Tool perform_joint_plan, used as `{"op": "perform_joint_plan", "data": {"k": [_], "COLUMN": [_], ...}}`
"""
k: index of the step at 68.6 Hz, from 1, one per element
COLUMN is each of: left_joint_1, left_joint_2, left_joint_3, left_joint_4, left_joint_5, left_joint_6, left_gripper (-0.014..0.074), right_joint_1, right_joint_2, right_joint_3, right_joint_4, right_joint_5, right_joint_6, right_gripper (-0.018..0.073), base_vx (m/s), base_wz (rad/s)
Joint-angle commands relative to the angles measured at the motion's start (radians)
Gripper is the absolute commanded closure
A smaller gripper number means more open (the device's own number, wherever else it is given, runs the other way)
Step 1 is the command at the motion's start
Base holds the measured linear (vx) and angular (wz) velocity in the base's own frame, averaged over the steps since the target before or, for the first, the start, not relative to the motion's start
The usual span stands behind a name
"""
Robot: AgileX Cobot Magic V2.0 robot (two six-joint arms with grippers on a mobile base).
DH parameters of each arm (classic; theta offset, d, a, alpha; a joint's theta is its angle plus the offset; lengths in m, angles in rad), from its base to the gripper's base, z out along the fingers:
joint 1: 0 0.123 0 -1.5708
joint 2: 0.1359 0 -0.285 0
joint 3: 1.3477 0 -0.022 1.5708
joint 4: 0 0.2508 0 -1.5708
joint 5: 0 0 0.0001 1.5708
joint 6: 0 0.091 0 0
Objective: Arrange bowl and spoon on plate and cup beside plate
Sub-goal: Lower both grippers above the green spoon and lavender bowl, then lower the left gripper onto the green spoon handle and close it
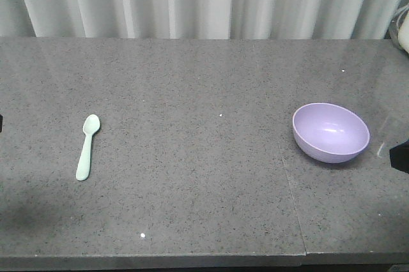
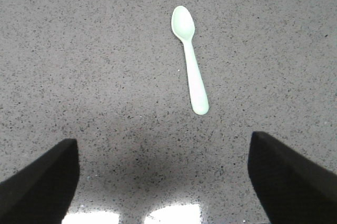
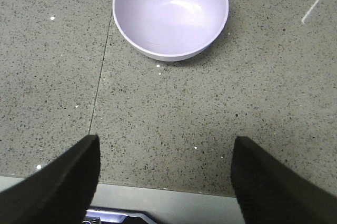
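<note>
The mint-green spoon lies flat on the left of the grey table, head pointing away. In the left wrist view the spoon is ahead of my left gripper, which is open with only bare tabletop between its fingers. The lavender bowl stands upright and empty on the right. In the right wrist view the bowl is ahead of my right gripper, which is open, holds nothing and hangs over the table's front edge. The plate and the cup are out of view.
A white curtain hangs behind the table. A thin seam runs front to back through the tabletop left of the bowl. The table's front edge lies under the right gripper. A white object shows at the far right.
</note>
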Motion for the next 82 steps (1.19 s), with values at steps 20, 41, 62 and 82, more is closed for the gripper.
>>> {"op": "perform_joint_plan", "data": {"k": [20, 41, 62, 82], "left_joint_1": [-0.111, -0.188, -0.188, -0.188], "left_joint_2": [0.163, 0.443, 0.637, 0.732], "left_joint_3": [-0.117, -0.266, -0.351, -0.362], "left_joint_4": [-0.052, 0.047, 0.052, 0.053], "left_joint_5": [-0.050, -0.048, -0.049, -0.097], "left_joint_6": [-0.019, -0.128, -0.144, -0.167], "left_gripper": [0.0011, 0.0011, 0.0011, 0.0011], "right_joint_1": [-0.006, -0.006, -0.006, -0.006], "right_joint_2": [-0.004, -0.004, -0.004, -0.004], "right_joint_3": [-0.032, -0.032, -0.032, -0.032], "right_joint_4": [-0.011, -0.011, -0.011, -0.011], "right_joint_5": [-0.044, -0.044, -0.045, -0.046], "right_joint_6": [-0.007, -0.007, -0.007, -0.007], "right_gripper": [0.0042, 0.0042, 0.0042, 0.0042], "base_vx": [0.00, 0.00, 0.00, 0.00], "base_wz": [0.00, 0.00, 0.00, 0.00]}}
